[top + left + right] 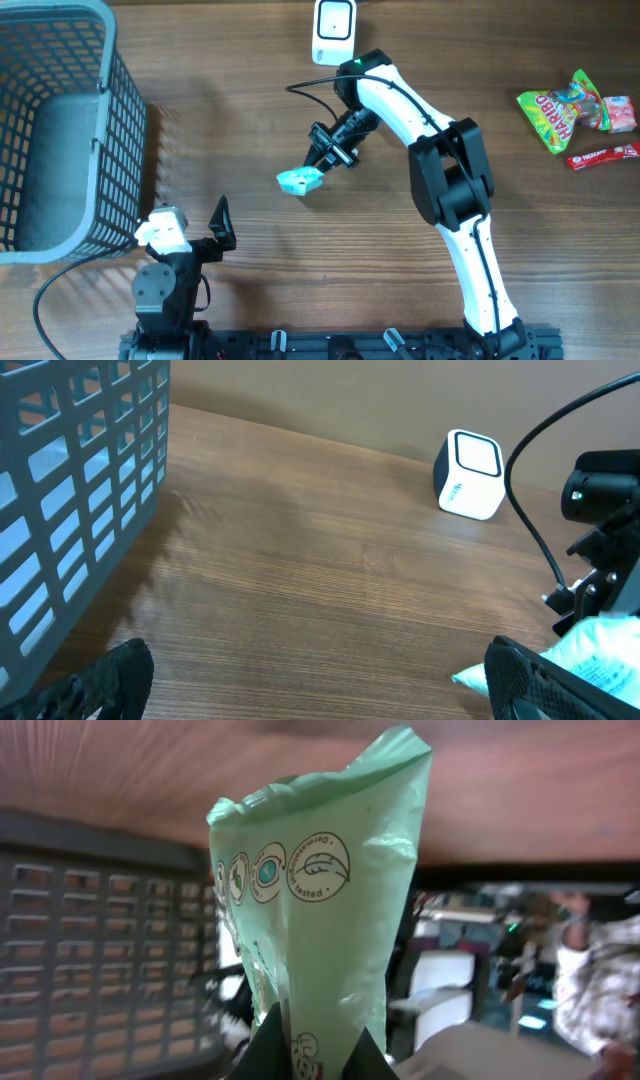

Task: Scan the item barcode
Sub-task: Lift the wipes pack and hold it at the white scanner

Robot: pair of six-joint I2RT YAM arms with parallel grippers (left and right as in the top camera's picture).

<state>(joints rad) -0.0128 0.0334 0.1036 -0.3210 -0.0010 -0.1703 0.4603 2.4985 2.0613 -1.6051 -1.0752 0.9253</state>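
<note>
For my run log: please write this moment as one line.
right gripper: shut on green packet | left gripper: open, empty | scanner: apart from packet

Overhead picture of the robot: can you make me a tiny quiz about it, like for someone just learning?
1. True or false: the right arm's fingers are shut on the green packet.
2. Where is the white scanner? A: in the left arm's fingers. B: at the far edge of the table. C: under the packet.
3. Fill the gap: the left arm's fingers are wide ____ and hold nothing.

Key: 1 true. 2 B. 3 open.
</note>
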